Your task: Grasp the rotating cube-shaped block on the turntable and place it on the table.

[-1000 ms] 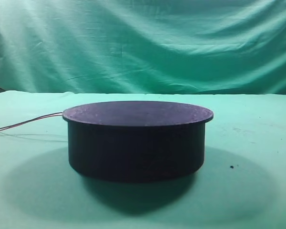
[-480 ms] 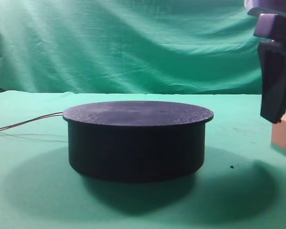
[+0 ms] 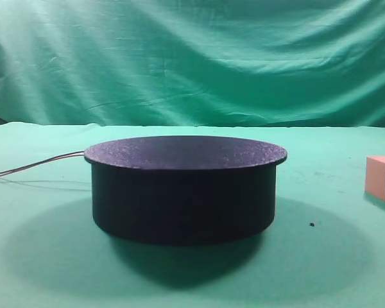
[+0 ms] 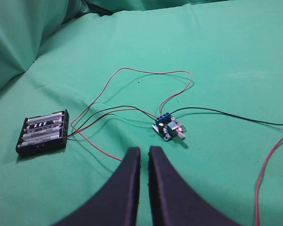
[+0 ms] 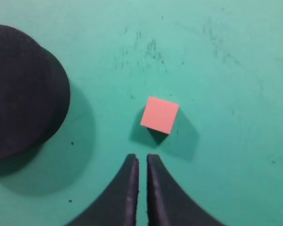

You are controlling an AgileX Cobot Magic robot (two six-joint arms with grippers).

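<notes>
Right wrist view: the right gripper [image 5: 142,157] has two black, matte, curved fingers [image 5: 130,179] drawn together, with only a narrow slit between the tips. Nothing is held between them. Just beyond the tips, apart from them, the block [image 5: 160,115] rests on the table [image 5: 226,70]. It is a salmon cube with plain matte faces and sharp edges, turned slightly askew to the fingers, and it casts a dark shadow on the cloth. The cloth is green and carries faint dark scuffs and specks. To the left, well apart from the block, the turntable [image 5: 19,89] shows a round black top with a rough grain.

Left wrist view: the left gripper [image 4: 144,150] has the same black fingers [image 4: 127,188], likewise nearly touching at the tips and holding nothing. Beyond them lies a small blue circuit board [image 4: 169,127] and, to the left, a black battery holder [image 4: 42,133] with cylindrical cells. Thin red and black wires [image 4: 132,75] loop across the cloth between them.

Exterior high view: the turntable [image 3: 183,189] is a low, wide black cylinder with a flat rim slightly overhanging its wall. Thin wires [image 3: 32,168] leave its left side. The block [image 3: 383,178] sits on the table [image 3: 51,269] at the right edge, clear of the turntable. A wrinkled green backdrop [image 3: 192,58] hangs behind. Neither gripper appears in this view.
</notes>
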